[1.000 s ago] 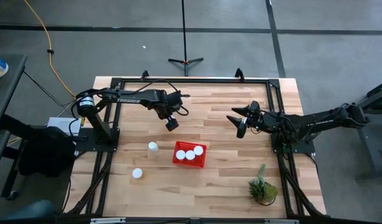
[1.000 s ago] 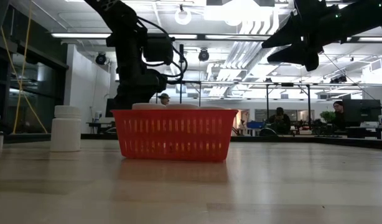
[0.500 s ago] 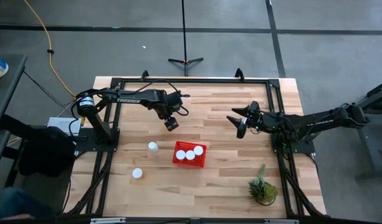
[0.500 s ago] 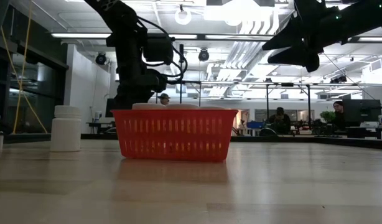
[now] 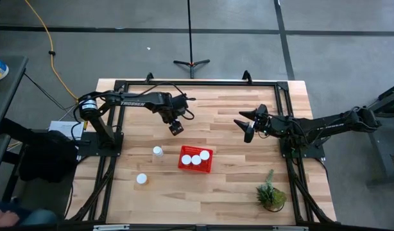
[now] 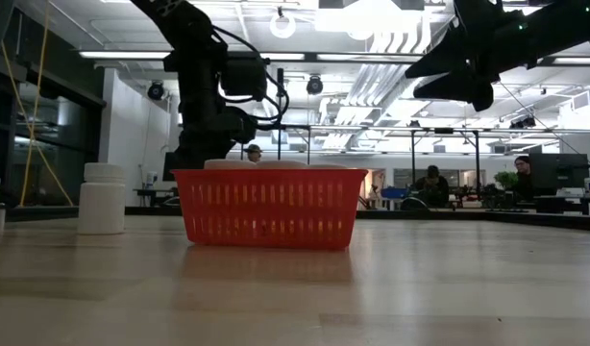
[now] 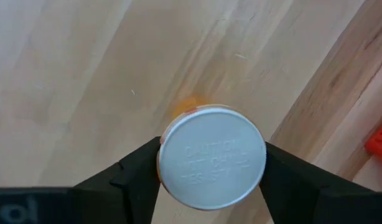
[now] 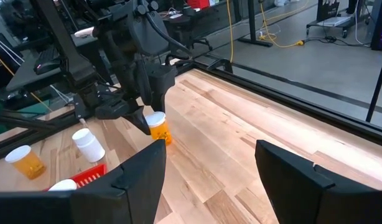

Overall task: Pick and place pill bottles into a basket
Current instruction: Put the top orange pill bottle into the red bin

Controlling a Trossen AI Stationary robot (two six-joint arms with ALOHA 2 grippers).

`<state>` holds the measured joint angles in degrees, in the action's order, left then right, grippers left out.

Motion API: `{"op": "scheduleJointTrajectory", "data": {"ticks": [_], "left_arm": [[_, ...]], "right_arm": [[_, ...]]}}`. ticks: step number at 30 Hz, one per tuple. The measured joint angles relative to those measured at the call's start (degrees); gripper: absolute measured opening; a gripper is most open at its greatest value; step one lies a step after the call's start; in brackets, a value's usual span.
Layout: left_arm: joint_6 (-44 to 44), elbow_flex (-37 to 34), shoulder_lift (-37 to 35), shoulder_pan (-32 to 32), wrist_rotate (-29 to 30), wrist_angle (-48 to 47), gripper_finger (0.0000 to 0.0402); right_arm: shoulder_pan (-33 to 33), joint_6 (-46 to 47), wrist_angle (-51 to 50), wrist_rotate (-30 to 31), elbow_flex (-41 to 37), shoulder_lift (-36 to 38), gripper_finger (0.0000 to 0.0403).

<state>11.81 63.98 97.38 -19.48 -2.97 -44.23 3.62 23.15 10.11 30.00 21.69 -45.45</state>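
Note:
My left gripper is shut on an orange pill bottle with a white cap, left of and beyond the red basket. The bottle also shows in the right wrist view. The basket holds three white-capped bottles. A whitish bottle stands upright just left of the basket. An orange bottle stands nearer the near edge. My right gripper is open and empty, held above the table's right half. In the low view the basket hides the held bottle. My left gripper pinches the bottle's round white cap between its two fingers, one on each side of the rim. The fingers come from above, pointing down. The bottle is upright below them. Whether its base rests on the table, I cannot tell.
A green potted plant stands at the near right. A black frame runs round the table. Bare wood lies between the basket and my right gripper.

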Motion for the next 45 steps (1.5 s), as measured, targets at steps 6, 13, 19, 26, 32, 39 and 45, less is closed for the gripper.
{"op": "scheduleJointTrajectory", "data": {"ticks": [6, 13, 19, 26, 32, 39, 45], "left_arm": [[0.00, 5.20, 0.00, 0.02, -0.12, -5.44, 0.0246], [-1.16, 12.84, -0.02, 1.85, 0.11, -8.15, 0.0268], [-1.31, 18.52, -0.04, 5.89, -0.14, -10.31, 0.0255], [-0.52, 23.00, -0.04, 11.49, -2.14, -11.28, 0.0253], [1.52, 23.39, -0.04, 16.19, -2.12, -11.73, 0.0277], [2.15, 23.39, -0.04, 19.69, -1.12, -11.71, 0.0247], [2.55, 22.96, -0.04, 21.32, -0.93, -10.98, 0.0277]], "right_arm": [[0.00, -0.08, -0.01, 0.00, 0.00, -0.01, 0.0239], [0.00, -0.69, -0.12, 0.04, 0.00, -0.01, 0.0239], [-0.37, 0.05, -0.44, 1.28, 0.00, -0.02, 0.0238], [-1.83, 1.32, -0.44, 1.16, 0.00, -0.02, 0.0239], [-2.14, 1.38, -0.44, 1.11, 0.00, -0.02, 0.0239], [-2.14, 1.41, -0.49, 1.11, 0.00, -0.01, 0.0238], [-2.14, 1.43, -0.50, 1.09, 0.00, 0.00, 0.0238]]}}
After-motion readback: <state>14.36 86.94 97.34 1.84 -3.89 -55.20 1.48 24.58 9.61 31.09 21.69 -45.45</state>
